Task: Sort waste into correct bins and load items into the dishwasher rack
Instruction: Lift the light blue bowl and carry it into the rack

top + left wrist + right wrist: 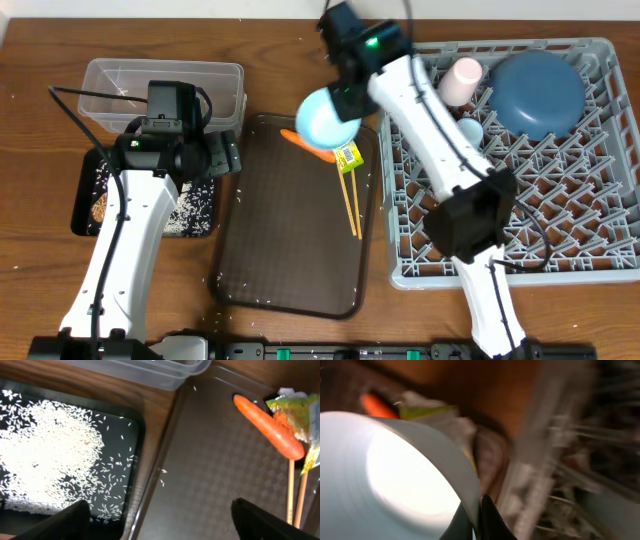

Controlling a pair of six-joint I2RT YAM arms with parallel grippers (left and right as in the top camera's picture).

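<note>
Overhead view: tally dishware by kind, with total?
Bowls: 2 (big round dark-blue bowl, small round light-blue bowl)
Cups: 2 (pink plastic cup, small light-blue cup)
Chopstick pairs: 1 (thin wooden chopsticks)
Total: 5

I can't read any text, label, brand or number anywhere; the print on the wrapper (pixel 299 410) is too blurred for me.
</note>
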